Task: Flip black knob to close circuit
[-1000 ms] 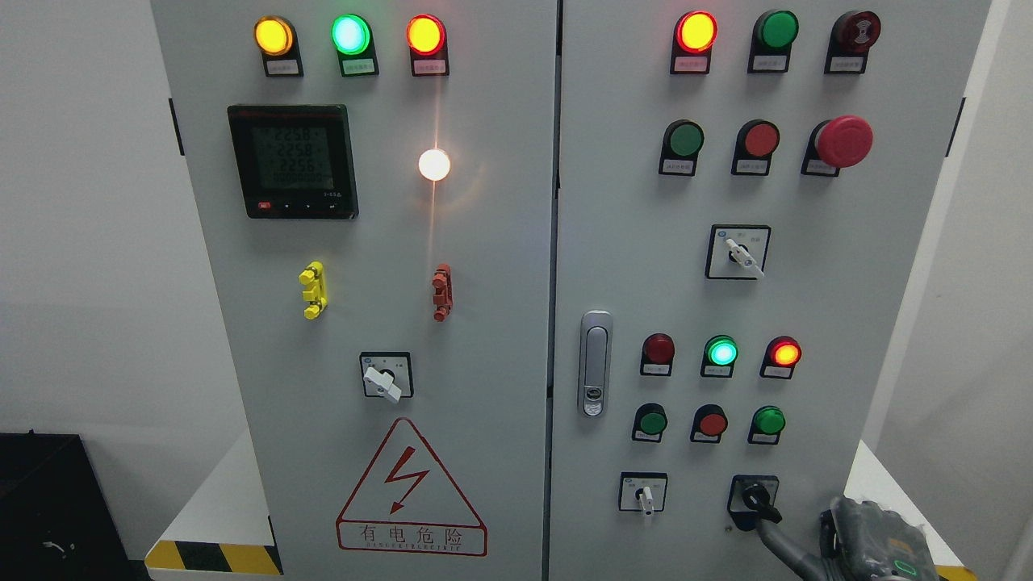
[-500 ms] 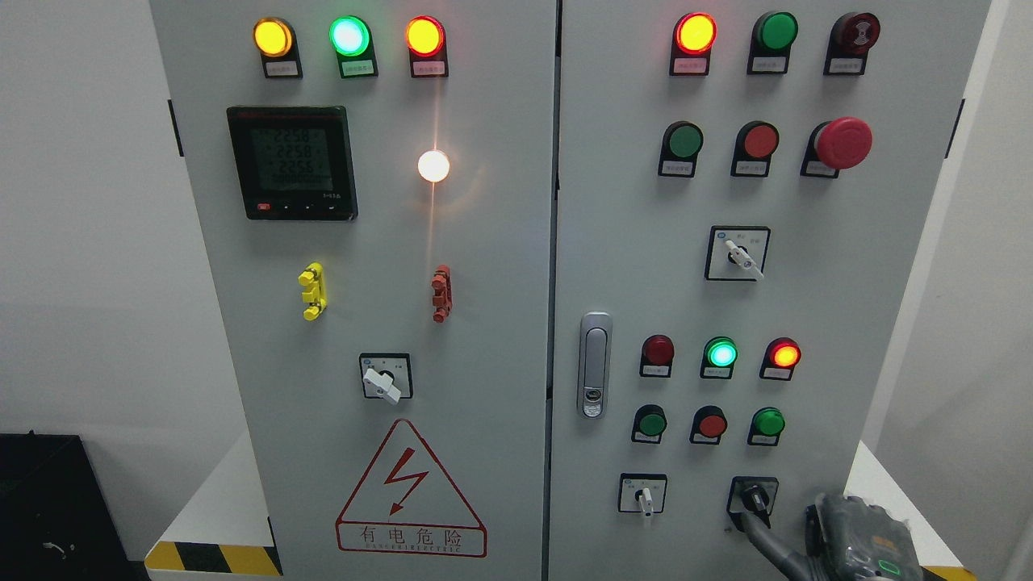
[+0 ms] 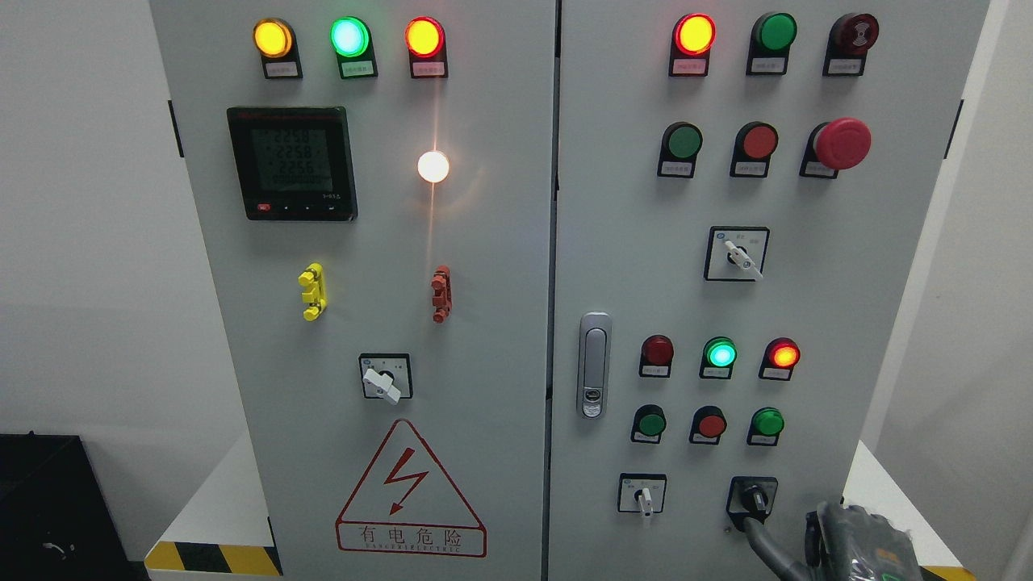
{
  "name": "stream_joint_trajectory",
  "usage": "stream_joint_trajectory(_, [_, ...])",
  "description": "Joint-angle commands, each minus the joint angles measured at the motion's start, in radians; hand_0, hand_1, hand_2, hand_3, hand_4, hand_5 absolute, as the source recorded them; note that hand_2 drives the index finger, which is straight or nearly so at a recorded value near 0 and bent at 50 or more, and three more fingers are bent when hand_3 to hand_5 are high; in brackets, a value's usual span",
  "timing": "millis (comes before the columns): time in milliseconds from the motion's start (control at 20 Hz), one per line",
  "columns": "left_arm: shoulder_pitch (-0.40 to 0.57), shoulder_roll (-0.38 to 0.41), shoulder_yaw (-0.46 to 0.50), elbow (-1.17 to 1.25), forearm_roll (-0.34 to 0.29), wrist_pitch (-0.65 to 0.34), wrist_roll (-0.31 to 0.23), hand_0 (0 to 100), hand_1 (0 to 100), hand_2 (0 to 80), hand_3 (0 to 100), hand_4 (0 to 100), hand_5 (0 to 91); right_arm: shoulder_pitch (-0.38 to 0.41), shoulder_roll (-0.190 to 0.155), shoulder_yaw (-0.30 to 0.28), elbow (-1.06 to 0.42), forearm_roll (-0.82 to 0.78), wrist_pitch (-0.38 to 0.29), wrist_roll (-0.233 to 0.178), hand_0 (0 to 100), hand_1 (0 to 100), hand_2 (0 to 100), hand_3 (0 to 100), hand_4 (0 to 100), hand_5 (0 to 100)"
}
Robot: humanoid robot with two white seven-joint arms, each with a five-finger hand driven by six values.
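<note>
My right hand [image 3: 855,545] sits low at the cabinet's bottom right, one finger [image 3: 763,542] reaching up under the black knob [image 3: 756,499] to nudge it. Whether the hand grips anything, I cannot tell.

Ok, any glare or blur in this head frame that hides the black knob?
Head view: sharp overall; the white lamp blooms with a vertical streak down the left door, far from the black knob, which reads clearly. The right hand is cropped at the bottom edge.
</note>
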Motion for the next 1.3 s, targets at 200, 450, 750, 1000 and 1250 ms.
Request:
stream_joint_trajectory(200, [0.0, 0.0, 0.0, 0.0, 0.0, 0.0, 0.001, 12, 56, 0.0, 0, 0, 0.0, 0.178, -0.002, 0.142, -0.142, -0.269, -0.006, -0.021, 0, 0, 65, 95, 83, 75])
stream_joint_trajectory(450, [0.0, 0.0, 0.0, 0.0, 0.0, 0.0, 0.001, 12, 56, 0.0, 0, 0, 0.0, 0.273, -0.005, 0.157, -0.158, -0.554, -0.031, -0.094, 0, 1, 41, 69, 63, 53])
stream_joint_trajectory(750, [0.0, 0.0, 0.0, 0.0, 0.0, 0.0, 0.001, 12, 56, 0.0, 0, 0, 0.0, 0.385, -0.011, 0.186, -0.226, -1.037, -0.026, -0.097, 0, 2, 9, 22, 22, 20])
stream_joint_trajectory(1000, [0.0, 0.0, 0.0, 0.0, 0.0, 0.0, 0.001, 12, 56, 0.0, 0, 0, 0.0, 0.467, -0.014, 0.208, -0.243, -1.358, -0.08, -0.125, 0, 0, 0, 6, 7, 2])
stream_joint_trajectory(1250, [0.0, 0.0, 0.0, 0.0, 0.0, 0.0, 0.001, 12, 56, 0.0, 0, 0, 0.0, 0.519, -0.021, 0.216, -0.241, -1.495, -0.158, -0.114, 0, 0, 0, 0, 0, 0])
